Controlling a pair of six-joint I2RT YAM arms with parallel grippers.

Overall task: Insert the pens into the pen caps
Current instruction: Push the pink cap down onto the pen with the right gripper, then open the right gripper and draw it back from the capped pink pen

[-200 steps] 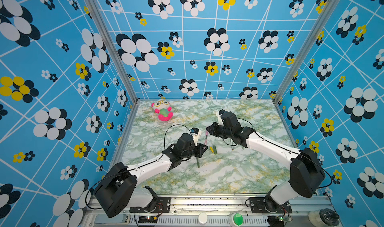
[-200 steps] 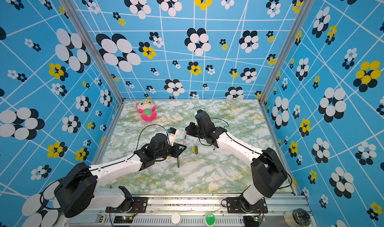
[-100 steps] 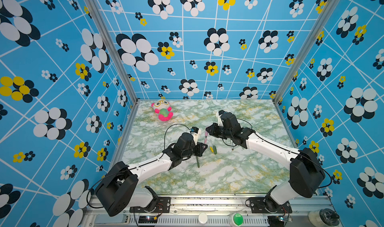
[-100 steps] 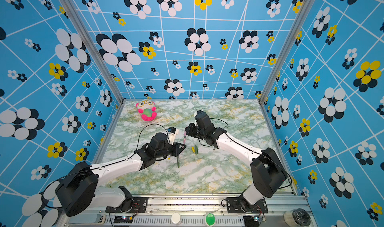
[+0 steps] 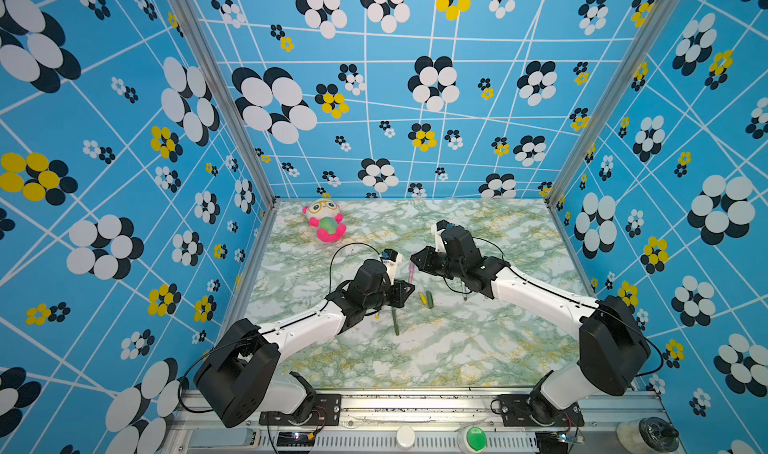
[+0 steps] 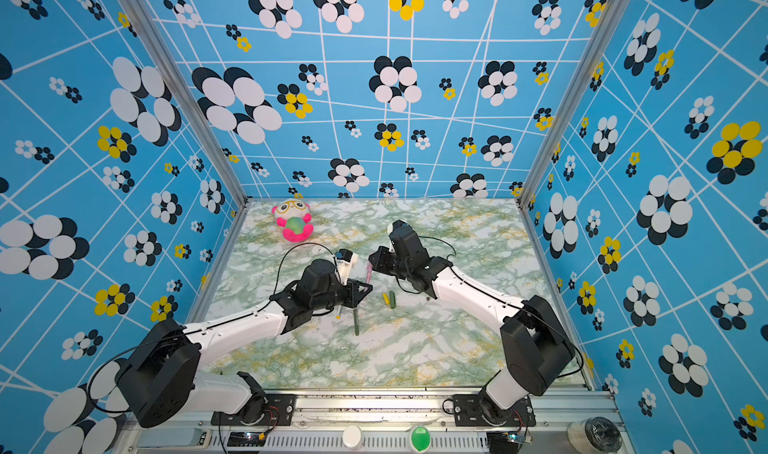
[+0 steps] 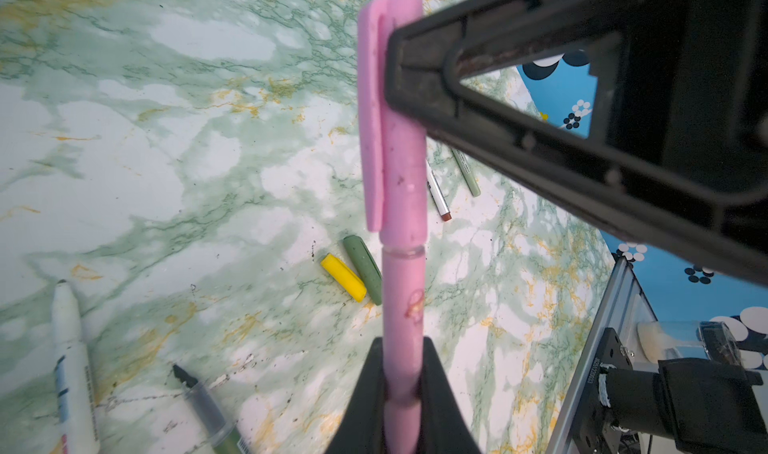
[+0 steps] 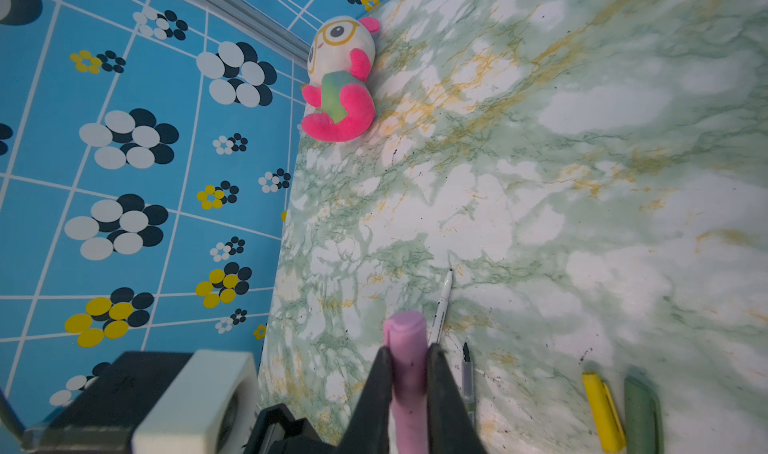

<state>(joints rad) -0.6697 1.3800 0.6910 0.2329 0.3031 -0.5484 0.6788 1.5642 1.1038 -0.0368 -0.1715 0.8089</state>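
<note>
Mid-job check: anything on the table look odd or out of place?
One thing: a plush toy lies in the far left corner of the table, unrelated to the task. Nothing looks spilled or broken.

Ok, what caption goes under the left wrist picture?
Left hand holds a pink pen wearing its pink cap over the marble table.

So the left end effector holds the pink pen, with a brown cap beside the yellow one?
No: beside the yellow cap lies a dark green cap, not brown; the left wrist view shows it. The left end effector does hold the pink pen.
</note>
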